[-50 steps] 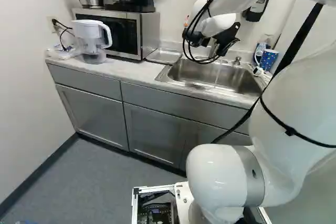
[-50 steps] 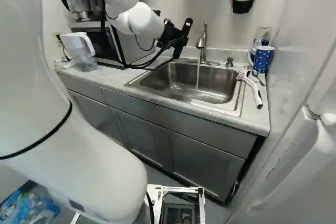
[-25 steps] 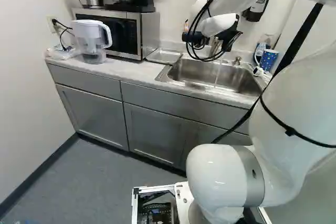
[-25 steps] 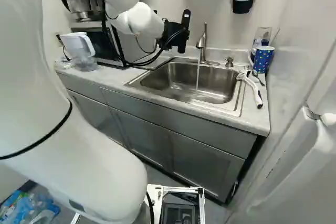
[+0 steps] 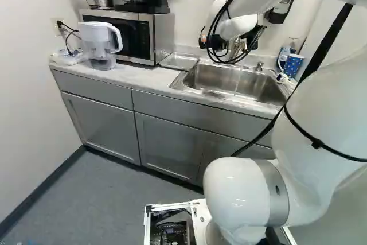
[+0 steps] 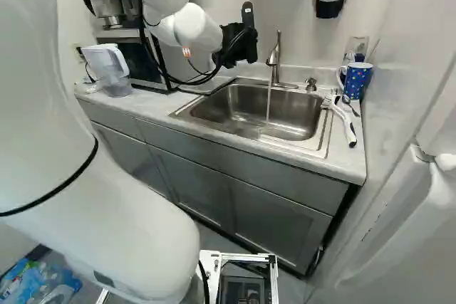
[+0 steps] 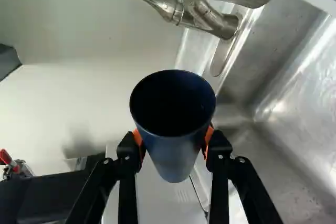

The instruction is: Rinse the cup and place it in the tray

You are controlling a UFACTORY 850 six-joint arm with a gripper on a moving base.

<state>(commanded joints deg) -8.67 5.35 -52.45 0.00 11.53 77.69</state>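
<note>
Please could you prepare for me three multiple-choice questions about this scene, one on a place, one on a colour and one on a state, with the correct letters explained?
1. Where does the dotted mug stand?
A. On the microwave
B. On the counter, beside the sink
C. On the floor

2. What colour is the cup in the gripper?
A. Dark blue
B. Yellow
C. Red

3. What is the water at the faucet doing?
A. It is turned off
B. It sprays upward
C. It runs down in a stream

Key:
1: B, the right base view shows the mug on the counter to the right of the sink.
2: A, the wrist view shows a dark blue cup between the orange pads.
3: C, a thin stream falls from the faucet into the sink in the right base view.
</note>
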